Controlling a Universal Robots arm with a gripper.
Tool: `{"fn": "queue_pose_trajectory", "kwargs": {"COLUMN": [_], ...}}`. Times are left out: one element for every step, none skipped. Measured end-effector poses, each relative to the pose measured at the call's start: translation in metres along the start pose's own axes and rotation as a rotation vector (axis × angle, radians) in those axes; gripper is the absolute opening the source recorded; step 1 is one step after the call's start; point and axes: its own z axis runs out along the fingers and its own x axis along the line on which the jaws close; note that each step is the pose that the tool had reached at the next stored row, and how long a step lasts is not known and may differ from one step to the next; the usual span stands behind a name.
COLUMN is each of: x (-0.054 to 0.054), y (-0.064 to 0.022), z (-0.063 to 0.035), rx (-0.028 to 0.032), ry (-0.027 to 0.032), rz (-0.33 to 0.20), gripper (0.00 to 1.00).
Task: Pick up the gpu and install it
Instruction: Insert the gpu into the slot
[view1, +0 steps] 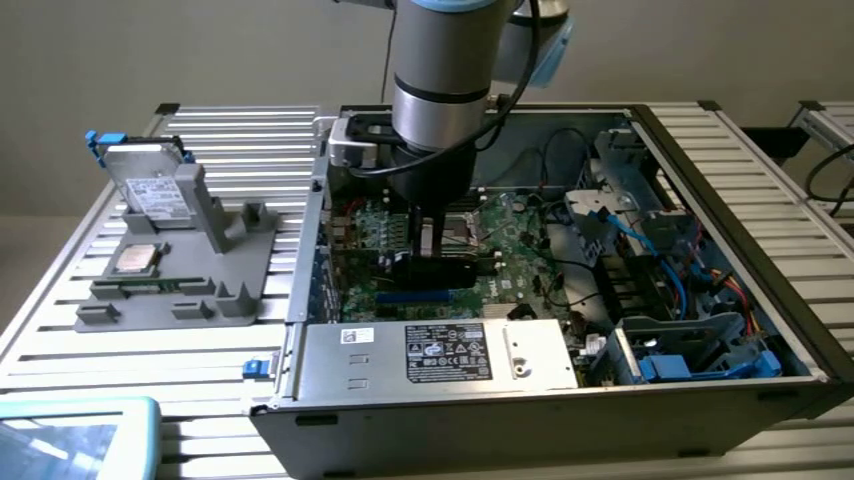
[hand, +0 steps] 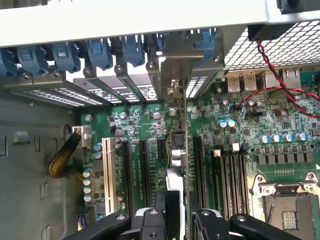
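The gpu (view1: 441, 272) is a slim black card held on edge inside the open computer case (view1: 747, 250), just above a blue slot (view1: 414, 297) on the green motherboard (view1: 514, 235). My gripper (view1: 434, 238) comes straight down from the arm and is shut on the card's upper edge. In the wrist view the gpu (hand: 185, 130) appears as a thin edge running over the board between the black slots, with its metal bracket (hand: 175, 70) at the case's rear slot openings. My gripper (hand: 182, 202) pinches it between both fingers. I cannot tell whether the card sits in the slot.
A grey fixture (view1: 200, 300) at the exterior view's left holds a silver drive (view1: 154, 190), a processor chip (view1: 138, 258) and a memory stick (view1: 134, 288). The power supply (view1: 441, 350) lies along the case's near edge in the exterior view. Cables (view1: 641, 240) crowd the exterior view's right. Blue latches (hand: 75, 55) and a red-black wire (hand: 280, 85) border the slots.
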Motion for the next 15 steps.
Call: {"fn": "queue_pose_trajectory", "kwargs": {"x": [0.0, -0.0002, -0.0003, -0.0008, -0.0015, -0.0022, -0.0026, -0.0027, -0.0027, -0.0029, -0.0034, -0.0041, -0.0045, -0.0049, -0.0053], "y": [0.0, 0.0001, 0.0001, 0.0002, 0.0002, 0.0002, 0.0002, 0.0002, 0.0002, 0.0002, 0.0003, 0.0003, 0.0002, 0.0003, 0.0003], "z": [0.0002, 0.0005, 0.0007, 0.0009, 0.0011, 0.0012, 0.0014, 0.0016, 0.0018, 0.0022, 0.0026, 0.003, 0.0035, 0.0038, 0.0041], "rx": [0.0, 0.0001, 0.0001, 0.0002, 0.0002, 0.0002, 0.0003, 0.0004, 0.0004, 0.0005, 0.0005, 0.0006, 0.0007, 0.0008, 0.0009], "ry": [0.0, 0.0, 0.0, 0.0, 0.0001, 0.0002, 0.0002, 0.0002, 0.0005, 0.0005, 0.0006, 0.0007, 0.0005, 0.0007, 0.001], "rz": [0.0, -0.001, -0.002, -0.002, -0.003, -0.005, -0.006, -0.008, -0.009, -0.01, -0.011, -0.012, -0.014, -0.016, -0.018], "gripper": [0.27, 0.27, 0.27, 0.27, 0.27, 0.27, 0.27, 0.27, 0.27, 0.27, 0.27, 0.27, 0.27, 0.27, 0.27]}}
